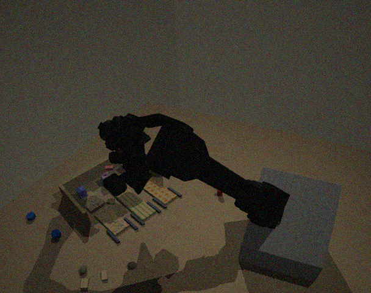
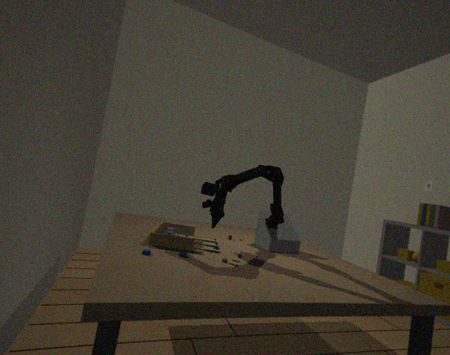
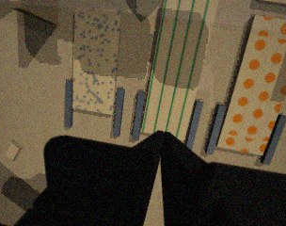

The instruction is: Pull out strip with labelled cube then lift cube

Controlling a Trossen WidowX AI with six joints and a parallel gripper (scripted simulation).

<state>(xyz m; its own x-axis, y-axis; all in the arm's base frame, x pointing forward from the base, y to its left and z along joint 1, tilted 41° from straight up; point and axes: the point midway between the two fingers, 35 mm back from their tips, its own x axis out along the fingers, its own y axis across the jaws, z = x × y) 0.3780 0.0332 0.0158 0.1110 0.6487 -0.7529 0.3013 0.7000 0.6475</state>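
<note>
Looking down from the wrist, we see our gripper (image 3: pixel 160 135) pinched fully together with nothing between its fingers, the tips poised over the near end of the green-lined strip (image 3: pixel 173 71). That strip runs away from the tips toward the tray (image 1: pixel 72 206), flanked by the blue-speckled strip (image 3: pixel 95 61) and the orange-dotted strip (image 3: pixel 256 80). From the exterior view the tips hang above the table (image 2: pixel 149 282), not touching. We cannot tell which cube carries the label.
</note>
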